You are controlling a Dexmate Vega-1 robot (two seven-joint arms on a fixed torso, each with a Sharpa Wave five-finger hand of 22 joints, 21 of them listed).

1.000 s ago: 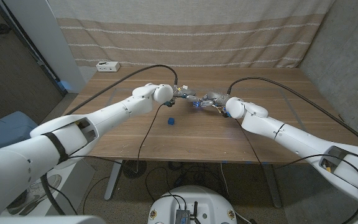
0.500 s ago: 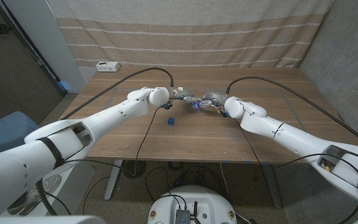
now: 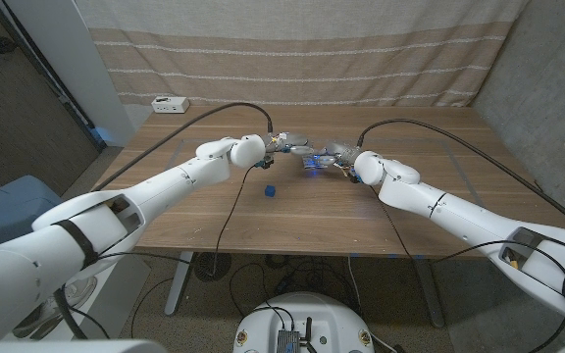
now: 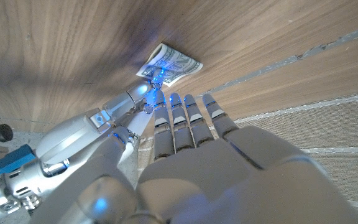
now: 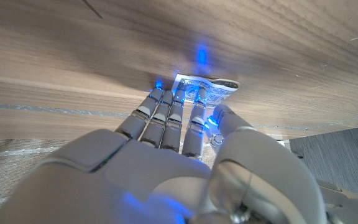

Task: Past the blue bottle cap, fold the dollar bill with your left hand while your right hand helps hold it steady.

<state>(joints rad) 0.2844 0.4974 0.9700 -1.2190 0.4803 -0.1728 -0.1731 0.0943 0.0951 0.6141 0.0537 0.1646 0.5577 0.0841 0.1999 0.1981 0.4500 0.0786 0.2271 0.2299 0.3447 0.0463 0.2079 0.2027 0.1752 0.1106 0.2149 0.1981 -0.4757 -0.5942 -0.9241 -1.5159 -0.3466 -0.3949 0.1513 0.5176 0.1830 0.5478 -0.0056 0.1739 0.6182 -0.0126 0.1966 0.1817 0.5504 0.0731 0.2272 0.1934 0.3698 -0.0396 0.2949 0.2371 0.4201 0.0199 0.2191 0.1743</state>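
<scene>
We find the dollar bill (image 4: 169,64) lying on the wooden table (image 3: 361,211), past the blue bottle cap (image 3: 271,191) and between the two hands. In the left wrist view the bill already appears shorter than a full note, with one raised, doubled edge, so we judge that a first fold is at least begun; whether it is creased flat we cannot tell. The left hand (image 3: 284,144) reaches toward the bill with its fingers (image 4: 178,115) extended side by side and nothing gripped. The right hand (image 3: 330,154) has its fingertips (image 5: 179,94) pressed down at the bill's near edge, pinning it and not grasping it. We judge the remaining work to be pressing the crease down with the left hand while the right hand holds the bill in place.
</scene>
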